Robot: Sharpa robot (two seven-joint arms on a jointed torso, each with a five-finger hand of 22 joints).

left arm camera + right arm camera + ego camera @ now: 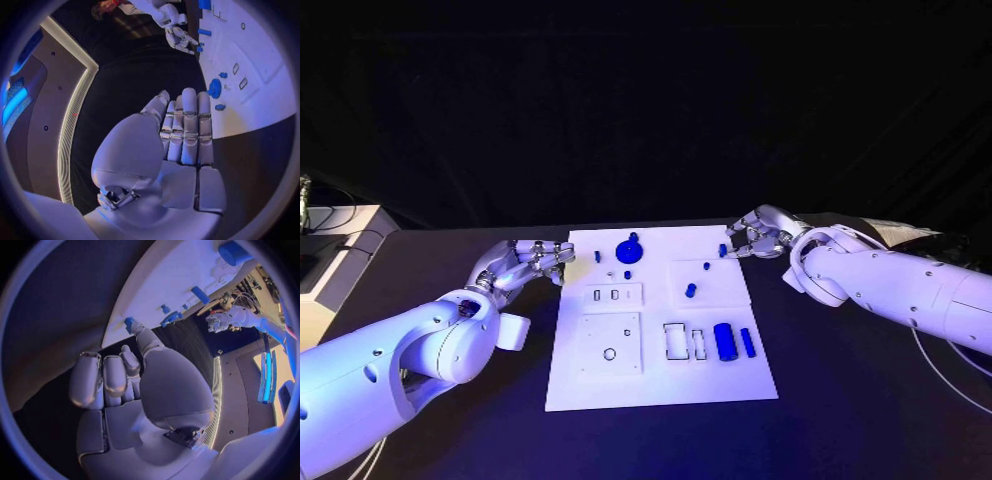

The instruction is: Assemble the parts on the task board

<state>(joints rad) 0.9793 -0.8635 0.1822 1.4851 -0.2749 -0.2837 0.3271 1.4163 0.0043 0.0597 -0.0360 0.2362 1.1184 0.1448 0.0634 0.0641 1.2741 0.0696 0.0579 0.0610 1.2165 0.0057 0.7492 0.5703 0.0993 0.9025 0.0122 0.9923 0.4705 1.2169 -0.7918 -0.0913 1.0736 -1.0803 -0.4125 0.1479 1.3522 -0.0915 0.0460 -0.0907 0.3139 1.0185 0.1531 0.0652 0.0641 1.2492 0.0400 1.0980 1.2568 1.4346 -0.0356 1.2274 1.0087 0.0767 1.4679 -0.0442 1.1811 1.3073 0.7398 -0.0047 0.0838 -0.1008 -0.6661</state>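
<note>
Head view: blue parts (724, 341) lie loose on the board (661, 385), assembly barely begun; right hand (753, 240) reaches for a small part (129, 322), left hand (531, 262) open, empty.

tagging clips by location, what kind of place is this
Probably a robot demo or lab bench, not a home. A white task board with small blue parts such as a blue cylinder lies on a black table, against a dark backdrop, under bluish light.
</note>
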